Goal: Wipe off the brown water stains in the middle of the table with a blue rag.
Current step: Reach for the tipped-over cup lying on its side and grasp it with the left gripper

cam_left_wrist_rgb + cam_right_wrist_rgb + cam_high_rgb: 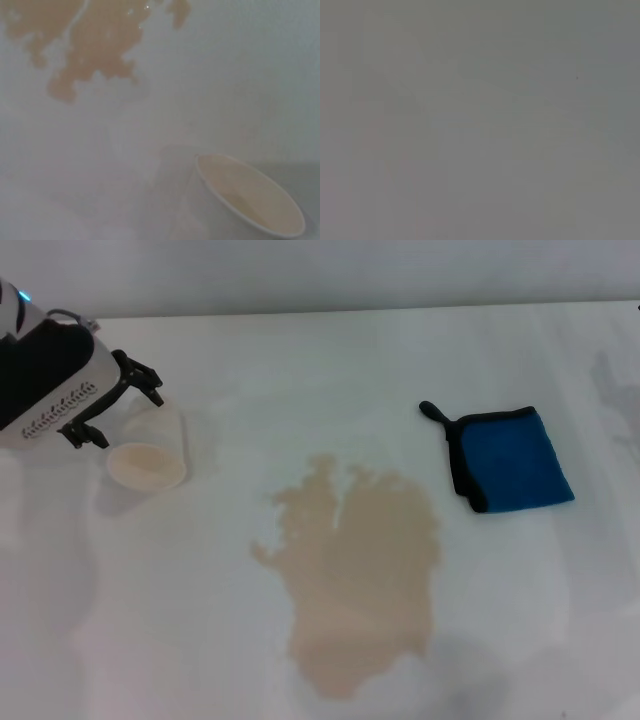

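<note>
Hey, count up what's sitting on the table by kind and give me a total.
Blue rag: 1
Paper cup, tipped on its side at the left gripper: 1
Brown water stains, one puddle: 1
Total: 3

The left arm enters the head view from the upper left, its white-and-black wrist angled downward. The left pincer (118, 405) has its black fingers spread apart. The right arm is outside every view.
</note>
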You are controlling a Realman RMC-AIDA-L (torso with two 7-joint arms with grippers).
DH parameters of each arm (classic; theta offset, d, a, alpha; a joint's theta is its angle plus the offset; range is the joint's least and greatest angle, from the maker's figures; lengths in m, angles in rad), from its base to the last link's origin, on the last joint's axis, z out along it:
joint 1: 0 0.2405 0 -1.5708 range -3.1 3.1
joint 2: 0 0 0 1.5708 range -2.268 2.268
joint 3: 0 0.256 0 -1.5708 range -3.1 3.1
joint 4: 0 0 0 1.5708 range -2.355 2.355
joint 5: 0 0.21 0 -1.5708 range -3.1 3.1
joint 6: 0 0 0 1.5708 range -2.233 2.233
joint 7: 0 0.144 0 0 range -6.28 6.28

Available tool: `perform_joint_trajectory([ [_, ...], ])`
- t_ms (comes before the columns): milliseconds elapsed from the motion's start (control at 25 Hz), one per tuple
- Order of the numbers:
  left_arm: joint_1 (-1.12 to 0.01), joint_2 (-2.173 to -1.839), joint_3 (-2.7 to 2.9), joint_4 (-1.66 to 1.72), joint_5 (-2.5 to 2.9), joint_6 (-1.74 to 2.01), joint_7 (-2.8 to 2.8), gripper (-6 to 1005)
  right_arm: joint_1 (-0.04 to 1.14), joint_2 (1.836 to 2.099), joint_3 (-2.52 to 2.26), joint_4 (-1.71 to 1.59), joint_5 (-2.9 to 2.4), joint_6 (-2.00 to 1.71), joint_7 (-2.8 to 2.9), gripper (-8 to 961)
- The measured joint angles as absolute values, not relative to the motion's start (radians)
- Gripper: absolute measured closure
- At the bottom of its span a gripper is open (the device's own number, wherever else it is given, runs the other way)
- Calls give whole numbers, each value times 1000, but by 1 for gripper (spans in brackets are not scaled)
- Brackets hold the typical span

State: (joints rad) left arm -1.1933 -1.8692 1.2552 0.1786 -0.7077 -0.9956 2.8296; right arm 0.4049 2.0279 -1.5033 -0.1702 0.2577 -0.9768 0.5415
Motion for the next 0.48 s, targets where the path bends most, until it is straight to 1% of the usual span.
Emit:
perform_joint_trajectory([
  [480,-1194,-1895,1266,170,-709,-984,2830,122,394,2028,-1505,-169,258,-980,541,212],
])
